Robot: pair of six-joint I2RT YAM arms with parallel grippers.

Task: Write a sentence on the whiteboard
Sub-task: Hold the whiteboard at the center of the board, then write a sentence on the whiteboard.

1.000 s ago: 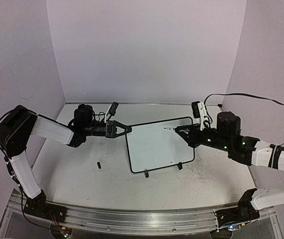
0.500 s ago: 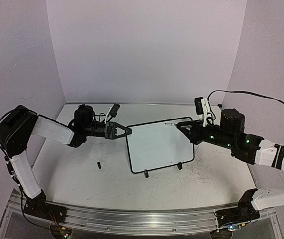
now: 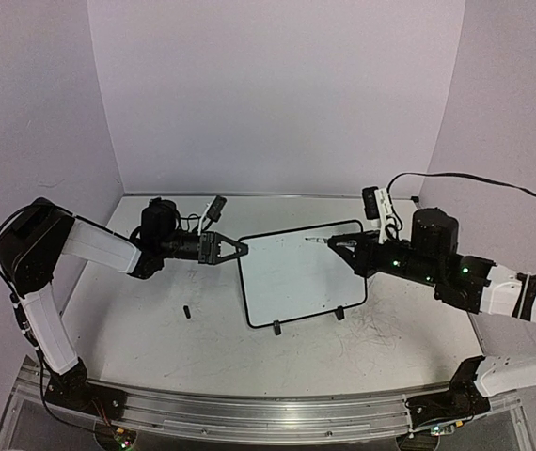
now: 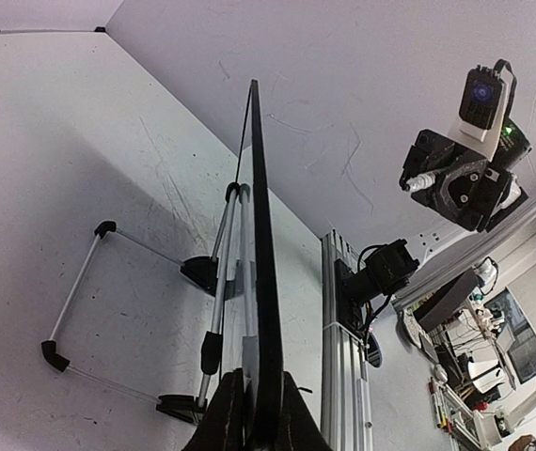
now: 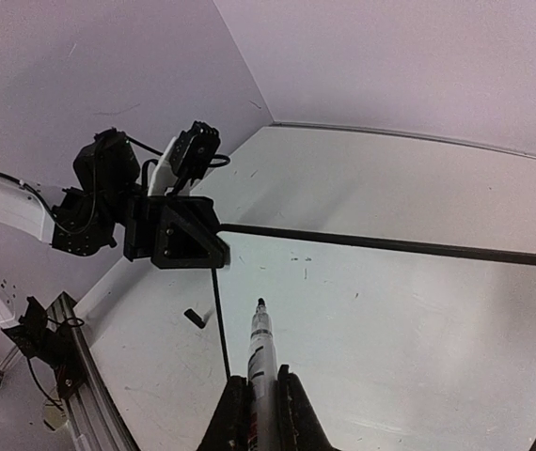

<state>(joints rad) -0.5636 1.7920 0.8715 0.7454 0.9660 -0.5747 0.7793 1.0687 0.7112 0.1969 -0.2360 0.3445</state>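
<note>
One wire stand behind whiteboard, wrist-view only

Plain lilac walls (evenly lit) around scuffed tabletop.

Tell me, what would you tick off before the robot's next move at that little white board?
1. Board steadied: ok. The left gripper is shut on the left edge of the small white black-framed whiteboard.
2. Pen held: ok. The right gripper is shut on the thin white marker pen.
3. Pen uncapped: looks ok, a dark tip shows.
4. Tip touching the board: cannot tell. It sits near the upper edge.
5. Room to write: ok. The surface is blank but for tiny specks, with no sentence yet.
6. Small black piece on the grey table: ok, apart from the board.
</note>
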